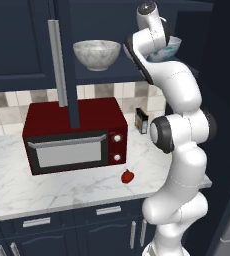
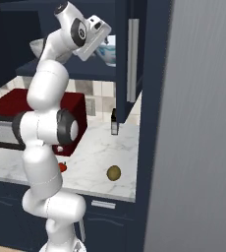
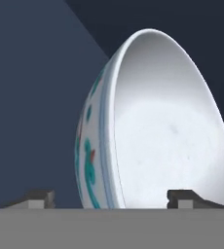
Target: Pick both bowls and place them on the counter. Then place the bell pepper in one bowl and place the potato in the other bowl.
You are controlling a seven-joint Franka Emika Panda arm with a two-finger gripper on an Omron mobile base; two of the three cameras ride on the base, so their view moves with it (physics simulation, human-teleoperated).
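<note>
The white bowl with blue patterning (image 3: 153, 131) stands on a cabinet shelf and looms large in the hand view. My gripper (image 3: 113, 200) is open, and the bowl's rim lies between the fingertips (image 3: 38, 198). From the base, this bowl (image 1: 169, 49) (image 2: 107, 50) is partly hidden by my hand. The grey-white marbled bowl (image 1: 97, 54) sits on the same shelf to its left. On the marble counter (image 1: 62, 192) lies the red bell pepper (image 1: 128, 176) (image 2: 62, 167). The brown potato (image 2: 114, 173) rests near the counter's front right corner.
A dark red microwave (image 1: 74, 135) stands on the counter under the shelf. A small dark box (image 1: 142, 120) stands by the tiled wall. Open cabinet doors (image 1: 62, 65) (image 2: 132, 59) hang on both sides of the shelf. A tall grey panel (image 2: 203, 123) closes off the right.
</note>
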